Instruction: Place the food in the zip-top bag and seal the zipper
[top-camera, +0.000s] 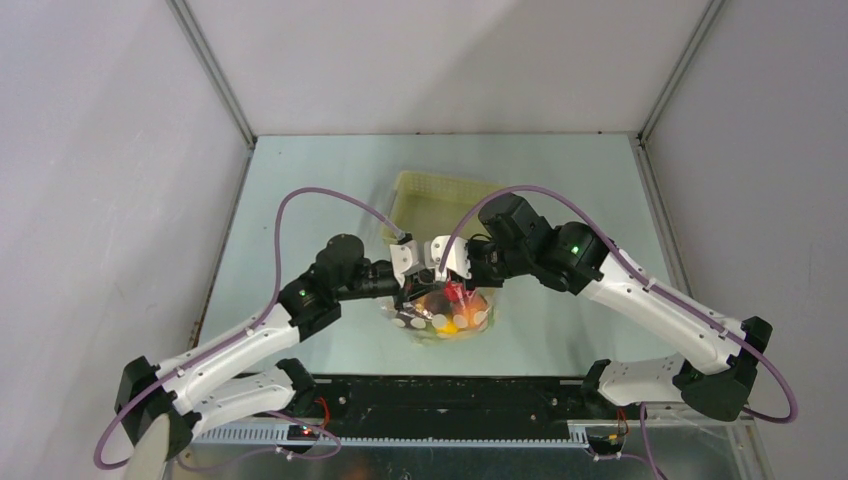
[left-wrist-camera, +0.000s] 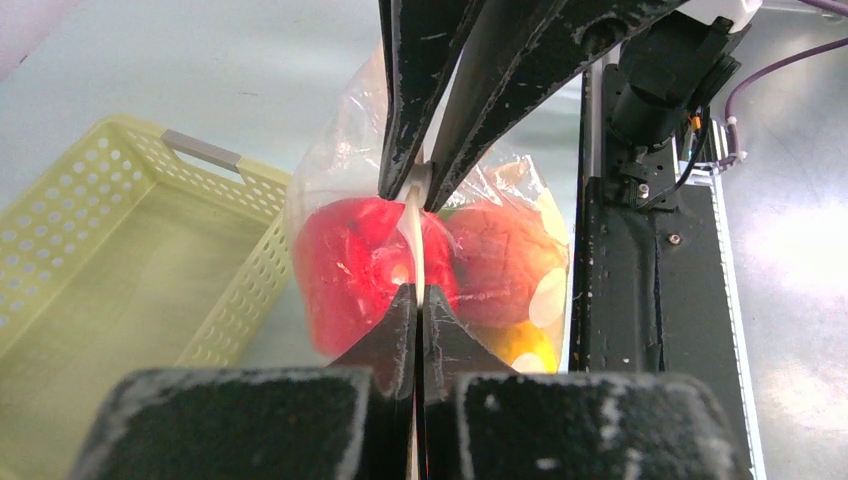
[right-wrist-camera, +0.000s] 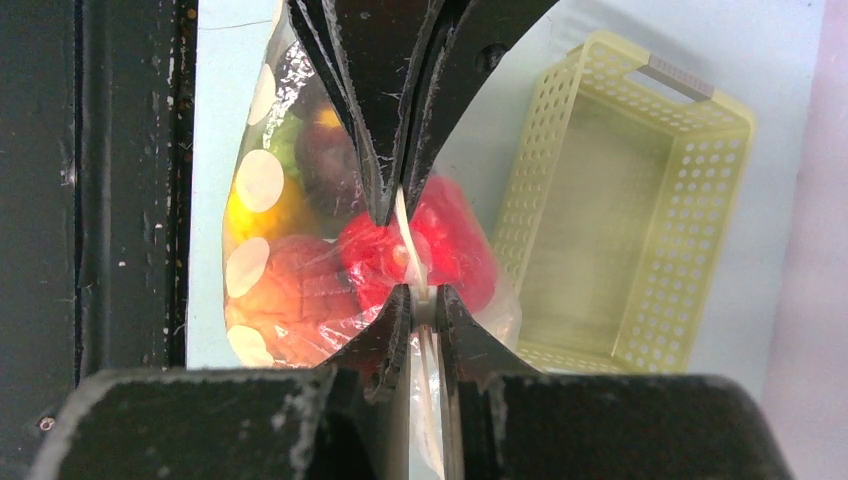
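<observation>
- Well, we see a pale green table (top-camera: 300, 200) with a black base rail (top-camera: 450, 395) along its near edge.
- A pale yellow latticed plastic basket (top-camera: 440, 188) stands just beyond the bag.
- Between basket and rail sits the clear polka-dotted zip-top bag (top-camera: 470, 322), mouth edge up, bulging toward the rail; from above, both wrists cover its top.
- The left gripper (left-wrist-camera: 415, 300) and right gripper (right-wrist-camera: 422, 300) meet tip to tip, each with its fingers clamped tight on the bag's mouth.
- Inside we see the toy food pieces (left-wrist-camera: 345, 270): red, orange, yellow, green, dark purple.
- The thin pale zipper strip (left-wrist-camera: 413, 235) runs straight between the grippers, its long axis left to right.
</observation>
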